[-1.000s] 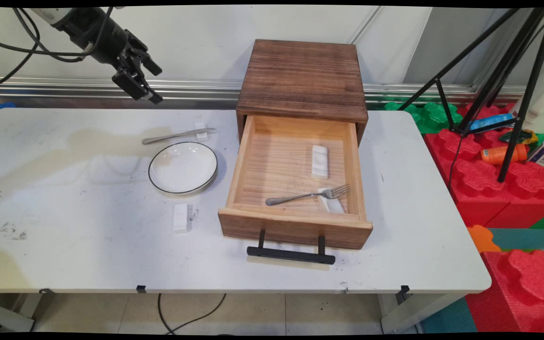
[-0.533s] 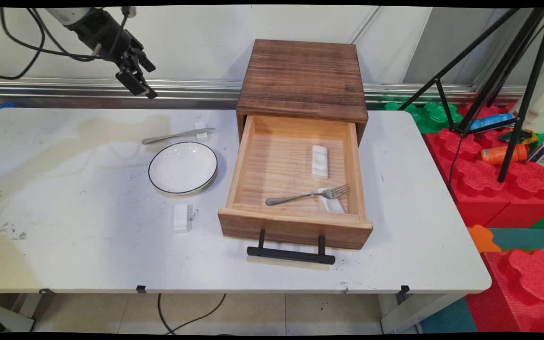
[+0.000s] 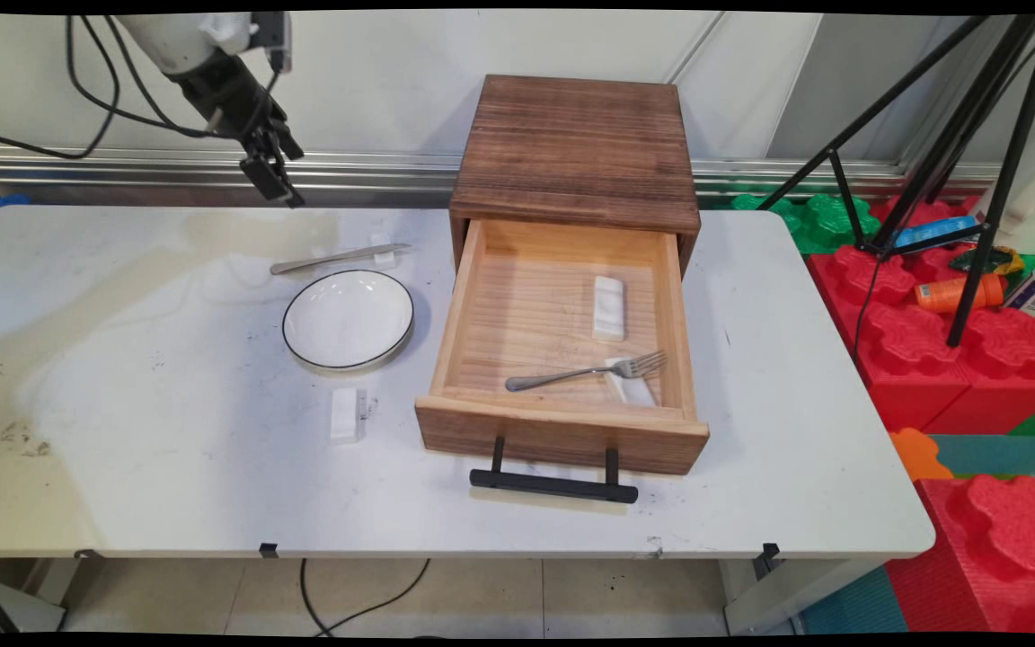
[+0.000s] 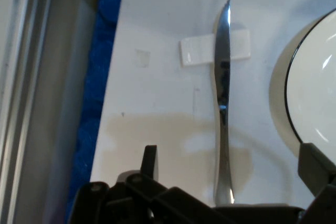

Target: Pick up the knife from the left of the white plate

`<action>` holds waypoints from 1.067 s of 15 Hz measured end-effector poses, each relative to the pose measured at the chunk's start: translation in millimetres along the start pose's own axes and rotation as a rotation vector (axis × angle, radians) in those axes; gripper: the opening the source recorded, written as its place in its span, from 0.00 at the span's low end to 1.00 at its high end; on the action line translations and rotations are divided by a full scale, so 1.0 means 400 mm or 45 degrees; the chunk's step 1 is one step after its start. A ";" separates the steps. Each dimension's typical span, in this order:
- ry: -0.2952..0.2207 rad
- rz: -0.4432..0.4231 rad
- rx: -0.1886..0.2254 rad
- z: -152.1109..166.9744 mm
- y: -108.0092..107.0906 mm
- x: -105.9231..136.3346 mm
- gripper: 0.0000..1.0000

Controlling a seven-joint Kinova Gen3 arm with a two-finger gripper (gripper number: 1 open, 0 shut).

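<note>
gripper (image 3: 279,184) above table's far left, fingers (image 4: 150,159) spread wide, empty | knife (image 4: 222,103) below, blade on white rest (image 4: 197,51) | plate (image 3: 348,319) at 5 o'clock of knife

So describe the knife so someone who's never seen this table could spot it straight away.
Start at the wooden drawer box at the table's back. Left of it sits a white plate, and just behind the plate lies the knife. It is the slim silver one, its blade tip propped on a small white rest.

Bright even light, soft shadows; hand view slightly blurred.
</note>
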 end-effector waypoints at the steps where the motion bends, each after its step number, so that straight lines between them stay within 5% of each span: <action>1: -0.015 0.008 -0.013 0.020 -0.007 0.003 1.00; 16: -0.096 0.067 -0.161 0.293 -0.068 0.050 1.00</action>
